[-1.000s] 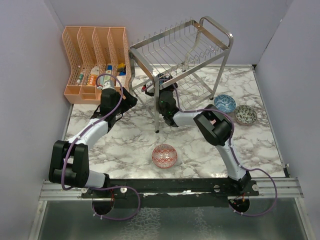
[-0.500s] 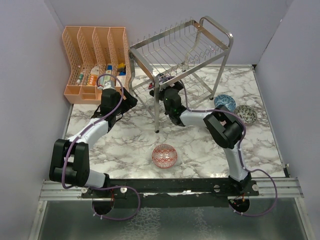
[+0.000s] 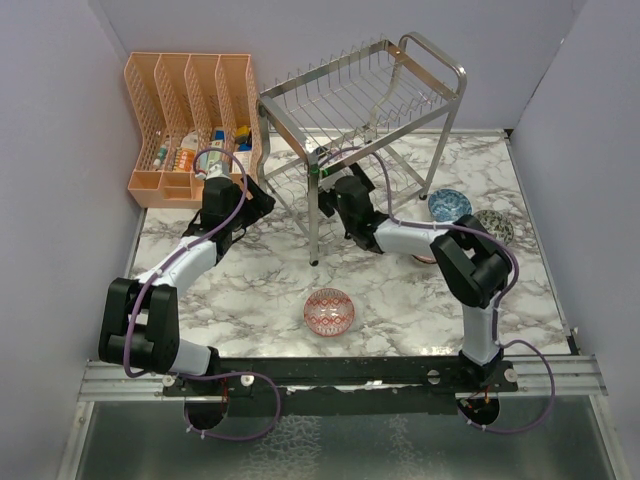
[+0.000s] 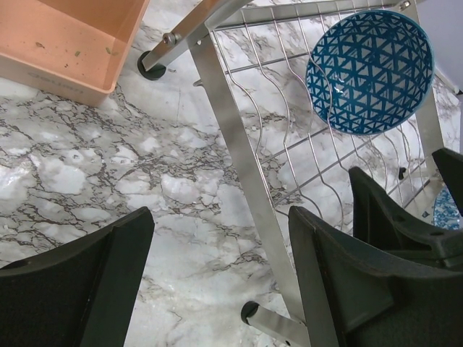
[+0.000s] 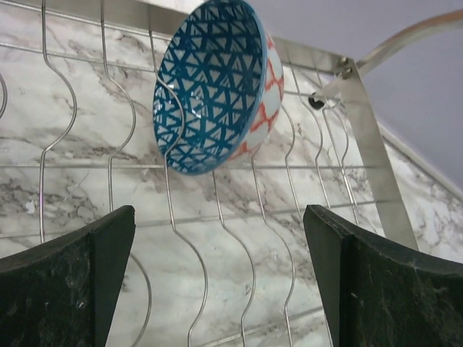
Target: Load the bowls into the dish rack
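One blue bowl (image 5: pixel 210 87) stands on edge in the lower tier of the dish rack (image 3: pixel 313 220). It is lodged between wavy wires that keep it upright and compact. The right hand (image 5: pixel 217 242) faces it at close range with fingers spread wide, and it holds and touches nothing. The left hand (image 4: pixel 217 238) hovers beside the rack leg, fingers apart and empty. On the counter (image 3: pixel 250 290), the red-pink bowl (image 3: pixel 329 311), teal bowl (image 3: pixel 450 206) and greyish bowl (image 3: pixel 494 226) are not yet loaded. Each sits open side up, so its rim is free for a pinch.
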